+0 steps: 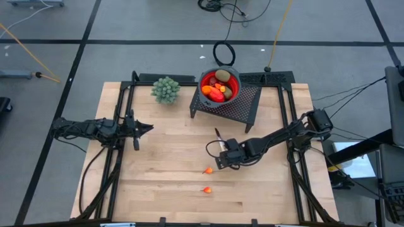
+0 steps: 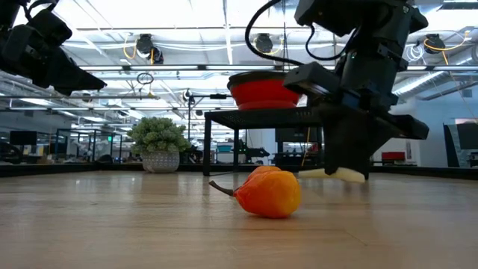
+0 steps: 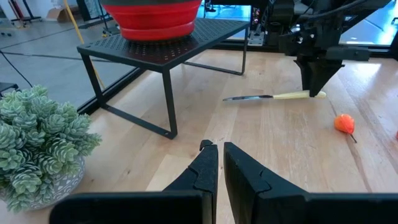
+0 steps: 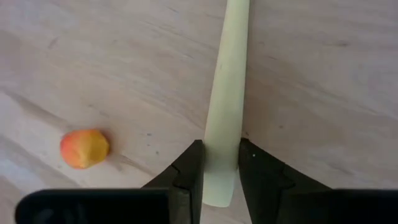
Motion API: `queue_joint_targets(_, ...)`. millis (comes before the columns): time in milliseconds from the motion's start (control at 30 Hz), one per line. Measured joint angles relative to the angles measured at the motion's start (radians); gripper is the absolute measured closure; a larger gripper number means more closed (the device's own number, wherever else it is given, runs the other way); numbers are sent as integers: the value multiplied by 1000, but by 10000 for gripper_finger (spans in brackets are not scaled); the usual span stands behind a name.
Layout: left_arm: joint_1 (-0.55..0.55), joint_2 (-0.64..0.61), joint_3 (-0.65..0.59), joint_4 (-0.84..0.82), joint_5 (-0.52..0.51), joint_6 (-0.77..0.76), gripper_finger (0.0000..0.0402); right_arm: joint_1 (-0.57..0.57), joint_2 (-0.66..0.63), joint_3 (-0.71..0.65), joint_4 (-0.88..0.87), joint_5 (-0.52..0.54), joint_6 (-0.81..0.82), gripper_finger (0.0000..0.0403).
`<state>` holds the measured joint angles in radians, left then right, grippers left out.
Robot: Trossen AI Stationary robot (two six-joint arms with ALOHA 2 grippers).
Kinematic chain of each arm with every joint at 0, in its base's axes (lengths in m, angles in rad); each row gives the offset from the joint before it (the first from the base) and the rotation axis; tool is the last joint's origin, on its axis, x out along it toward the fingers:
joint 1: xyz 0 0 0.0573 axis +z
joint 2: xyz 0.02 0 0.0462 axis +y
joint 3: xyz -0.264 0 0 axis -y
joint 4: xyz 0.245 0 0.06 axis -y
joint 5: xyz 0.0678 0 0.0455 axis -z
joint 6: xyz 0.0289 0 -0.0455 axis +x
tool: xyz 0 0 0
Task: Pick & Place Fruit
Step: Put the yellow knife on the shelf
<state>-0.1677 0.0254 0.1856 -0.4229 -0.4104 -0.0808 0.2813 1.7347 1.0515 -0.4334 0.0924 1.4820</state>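
My right gripper [image 4: 221, 163] is down at the tabletop near the middle of the table [image 1: 158, 189], its fingers [image 4: 188, 171] closed to a narrow gap on the pale yellow handle of the knife [image 4: 225, 102]. The handle lies between both pads and the knife lies flat on the wood, its blade pointing toward the black rack [image 1: 249, 101]. In the left wrist view the gripper stands straight over the handle end.

My left gripper [image 1: 146, 128] waits above the left side of the table, its fingers [image 3: 202, 171] pressed nearly together with nothing between them.

Two small orange fruits remain on the bare wood. One [image 1: 207, 170] lies just beside my right gripper, on the near side; the low view shows it mostly hidden behind the other fruit. The other [image 1: 206, 190] lies a little nearer the front edge, apart from the first.

The rest of the fruit [image 1: 216, 93] sits piled in the red bowl [image 1: 235, 85] on top of the rack, at the back of the table. A green plant [image 1: 166, 89] stands left of the rack.
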Motion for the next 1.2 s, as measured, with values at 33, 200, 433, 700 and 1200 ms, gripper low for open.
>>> queue_joint_targets(33,0,0,0,0,0,0,376,0,-6,0,1,0,-3,327)
queue_joint_targets(200,0,0,0,0,0,0,376,0,-27,1,0,7,-6,324)
queue_joint_targets(433,0,0,0,0,0,0,376,0,-28,2,-6,7,-11,324)
queue_joint_targets(700,0,0,0,0,0,-1,376,5,-28,3,-7,-48,-91,324)
queue_joint_targets(1200,0,0,0,0,0,-2,376,8,-28,4,210,-97,-438,322)
